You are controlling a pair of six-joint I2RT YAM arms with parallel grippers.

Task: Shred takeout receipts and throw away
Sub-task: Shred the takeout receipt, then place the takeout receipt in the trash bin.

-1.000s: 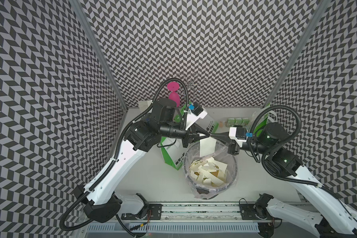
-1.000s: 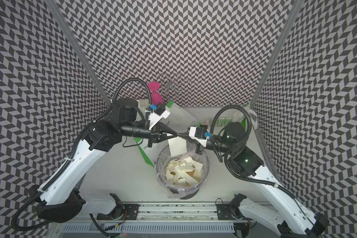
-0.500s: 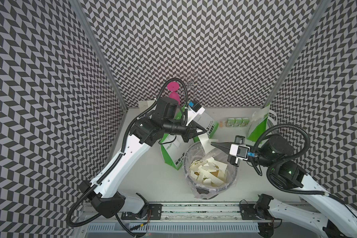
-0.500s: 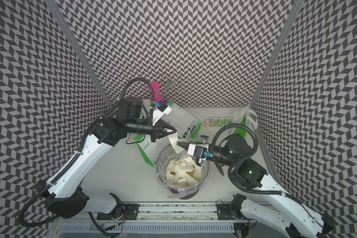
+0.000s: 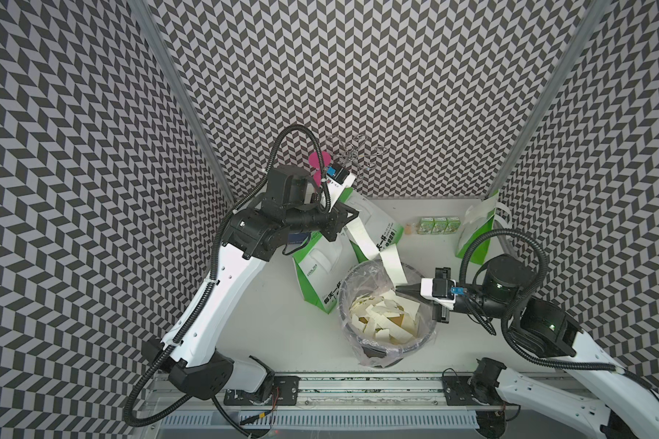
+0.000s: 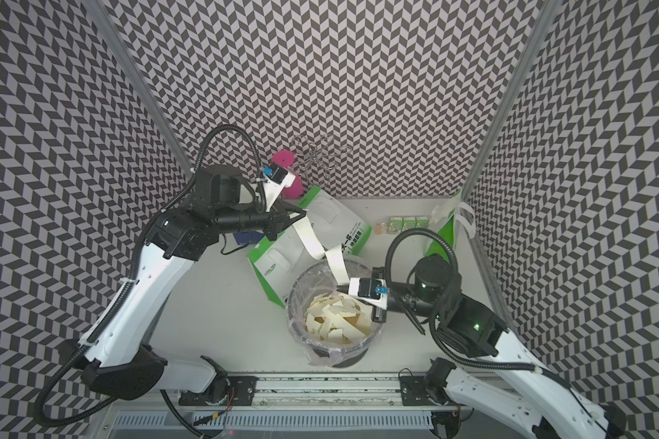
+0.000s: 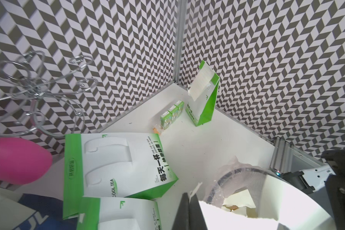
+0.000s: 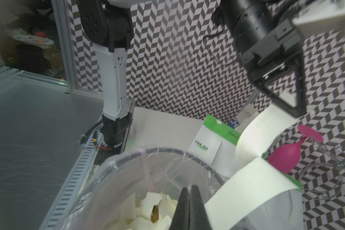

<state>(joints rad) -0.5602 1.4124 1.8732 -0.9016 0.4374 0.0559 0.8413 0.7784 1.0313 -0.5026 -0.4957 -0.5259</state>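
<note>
The receipt strip (image 5: 368, 243) hung in the air as one long band. Its long axis slanted from the left gripper (image 5: 346, 222), high beyond the bin's far rim and over the paper bags (image 5: 316, 262), down to the right gripper (image 5: 401, 290), which sat just above the bin (image 5: 342, 304) at the rim on the right arm's side. A crease about halfway along left the band slack rather than taut.

The left gripper was clenched on the upper end, with a ragged paper edge showing at its closed tips in the left wrist view. The right gripper's jaws were pressed together too. It seemed to pinch the lower end, though the contact sat at the very edge of the right wrist view.

The right arm was the nearer to the bin, low, wrist roughly level, fingers pointing across the opening. The left arm reached up and forward, forearm near level, fingers aimed toward the bin.

A tear would likely need the two ends pulled apart across the band's short axis. A piece let go by the right gripper should fall inside, while the left end would first have to come over the opening.

Cream scraps (image 5: 381, 323) already lay in the bin. Another slip (image 7: 200, 83) clung to a standing bag (image 7: 204, 111) well beyond the bin.
</note>
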